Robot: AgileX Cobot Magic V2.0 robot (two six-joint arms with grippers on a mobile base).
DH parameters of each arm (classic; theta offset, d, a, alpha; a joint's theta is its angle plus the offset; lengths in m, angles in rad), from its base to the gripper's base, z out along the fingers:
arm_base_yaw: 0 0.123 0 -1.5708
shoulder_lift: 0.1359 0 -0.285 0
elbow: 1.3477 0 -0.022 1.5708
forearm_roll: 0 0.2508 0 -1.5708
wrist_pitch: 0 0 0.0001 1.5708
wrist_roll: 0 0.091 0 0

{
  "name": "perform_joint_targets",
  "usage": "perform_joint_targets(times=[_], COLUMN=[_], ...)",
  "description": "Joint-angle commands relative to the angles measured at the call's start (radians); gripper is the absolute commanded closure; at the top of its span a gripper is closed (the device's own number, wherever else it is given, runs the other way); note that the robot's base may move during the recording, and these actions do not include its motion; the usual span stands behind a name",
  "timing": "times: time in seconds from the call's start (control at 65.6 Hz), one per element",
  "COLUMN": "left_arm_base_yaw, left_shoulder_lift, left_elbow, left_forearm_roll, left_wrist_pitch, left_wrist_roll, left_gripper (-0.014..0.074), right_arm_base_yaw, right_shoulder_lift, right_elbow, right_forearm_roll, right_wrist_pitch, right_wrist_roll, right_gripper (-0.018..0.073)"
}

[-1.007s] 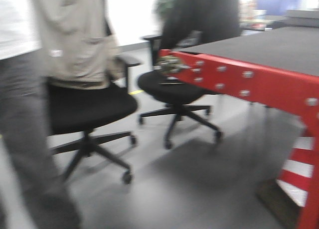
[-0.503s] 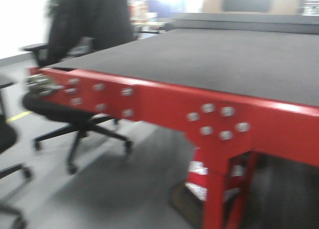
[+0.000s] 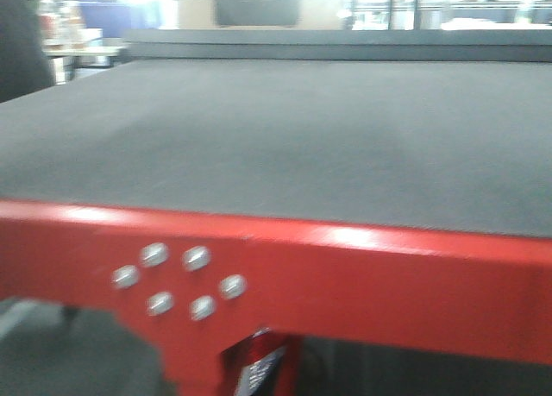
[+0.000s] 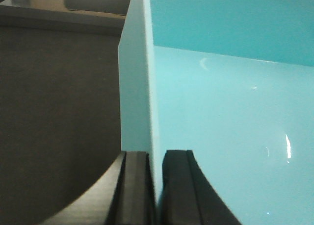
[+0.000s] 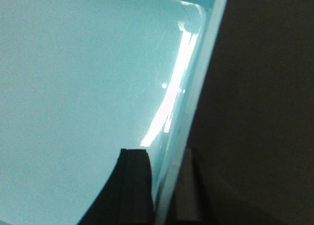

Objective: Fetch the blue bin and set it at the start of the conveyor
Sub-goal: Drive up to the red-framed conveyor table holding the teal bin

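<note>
The pale cyan blue bin (image 4: pixel 230 117) fills the left wrist view; its inside also fills the right wrist view (image 5: pixel 73 87). My left gripper (image 4: pixel 156 186) is shut on the bin's left wall, one finger outside, one inside. My right gripper (image 5: pixel 164 186) is shut on the bin's right wall in the same way. The conveyor start (image 3: pixel 285 137), a wide dark grey woven belt with a red edge strip (image 3: pixel 362 284), lies straight ahead in the front view. The dark belt shows beside the bin in the left wrist view (image 4: pixel 54 112) and in the right wrist view (image 5: pixel 260 97). The bin and both grippers are out of the front view.
The red frame carries a cluster of bolts (image 3: pixel 177 279) and a red leg with a label (image 3: pixel 259 370) below. A raised grey ledge (image 3: pixel 345 42) runs along the belt's far end. Blurred shelves and boxes stand behind it.
The front view has swung to the right and closer: the nearer office chair and the person have left the view, and the belt and red edge strip now fill the view.
</note>
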Motion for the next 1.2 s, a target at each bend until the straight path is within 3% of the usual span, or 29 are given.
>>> perform_joint_targets(times=[0.0,1.19], left_arm_base_yaw=[0.007,0.007], left_shoulder_lift=[-0.012,-0.012], left_elbow=[-0.011,-0.011], left_forearm_roll=[0.030,0.030], left_wrist_pitch=[-0.062,-0.062], left_wrist_roll=[0.003,0.003], left_gripper=[0.0708,0.0708], right_arm_base_yaw=[-0.011,-0.011], right_shoulder_lift=[-0.014,-0.014], right_elbow=[-0.009,-0.009], right_forearm_roll=[-0.053,-0.053], right_wrist_pitch=[-0.016,-0.016], right_wrist_roll=[-0.028,-0.028], right_gripper=[0.0711,0.0711])
